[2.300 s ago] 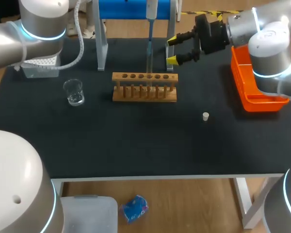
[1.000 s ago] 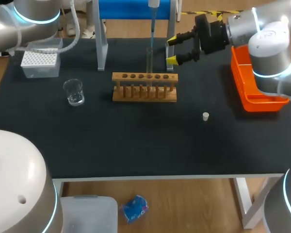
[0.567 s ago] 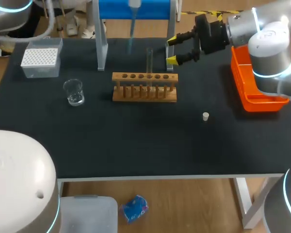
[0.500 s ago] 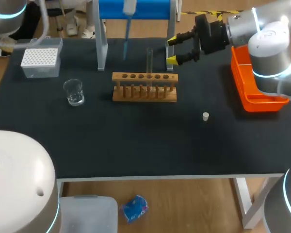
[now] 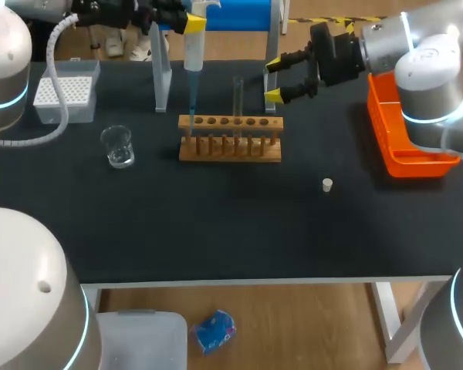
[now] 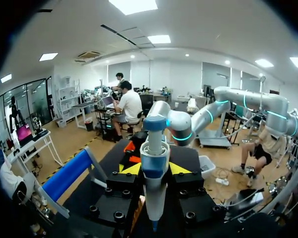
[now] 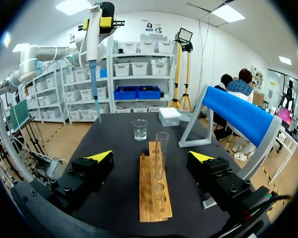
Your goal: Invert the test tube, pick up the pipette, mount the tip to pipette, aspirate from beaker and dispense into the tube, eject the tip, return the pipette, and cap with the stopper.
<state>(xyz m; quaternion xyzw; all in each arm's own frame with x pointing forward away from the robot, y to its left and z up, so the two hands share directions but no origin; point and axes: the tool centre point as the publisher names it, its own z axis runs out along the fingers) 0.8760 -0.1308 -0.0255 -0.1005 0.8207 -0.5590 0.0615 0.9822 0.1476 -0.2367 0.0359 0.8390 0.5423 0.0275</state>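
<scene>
Your left tool (image 5: 191, 23) is clamped on the pipette (image 5: 193, 62), its yellow fingers pressing the body from two sides. It holds the pipette upright over the left end of the rack (image 5: 230, 150), with the blue tip (image 5: 191, 116) pointing down close to that end.

A couple of seconds ago the pipette stood straight above the test tube (image 5: 238, 96), which sits upright in a hole just right of the rack's middle. Since then it has moved clear of the tube's mouth and travelled leftward along the rack. You can take that to mean the dispense is over, though the liquid level in the tube cannot be made out.

Your right tool (image 5: 273, 79) has not shifted. Its fingers stand apart behind the rack's right end, near the tube but touching nothing.

The tip is still mounted, so ejecting it looks like the step in hand. The beaker (image 5: 118, 146) stands left of the rack, and the tip box (image 5: 64, 96) lies farther left and behind it. The orange bin (image 5: 401, 131) sits well to the rack's right. The stopper (image 5: 327, 184) lies on the counter (image 5: 216, 223), in front of the rack and off to its right, not yet needed. Keep the hanging tip from brushing the rack as the arm moves on.
</scene>
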